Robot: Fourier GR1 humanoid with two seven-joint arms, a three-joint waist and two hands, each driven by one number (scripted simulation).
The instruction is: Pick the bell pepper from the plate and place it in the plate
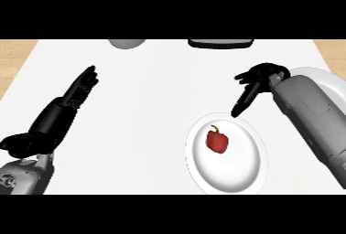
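Observation:
A red bell pepper point(217, 140) with a green stem lies on a white plate point(236, 176) at the lower middle right of the white counter. A second white plate point(329, 82) shows at the right edge, mostly hidden behind my right forearm. My right hand point(255, 84) hangs just beyond the near plate's far rim, thumb pointing down toward the rim and fingers pointing left, open, apart from the pepper. My left hand point(76, 93) rests open at the left, fingers straight and pointing away, holding nothing.
A grey rounded object point(126, 43) sits at the counter's far edge, left of middle. A light grey object with a black rim point(220, 44) sits at the far edge to its right. Wooden floor shows beyond both sides of the counter.

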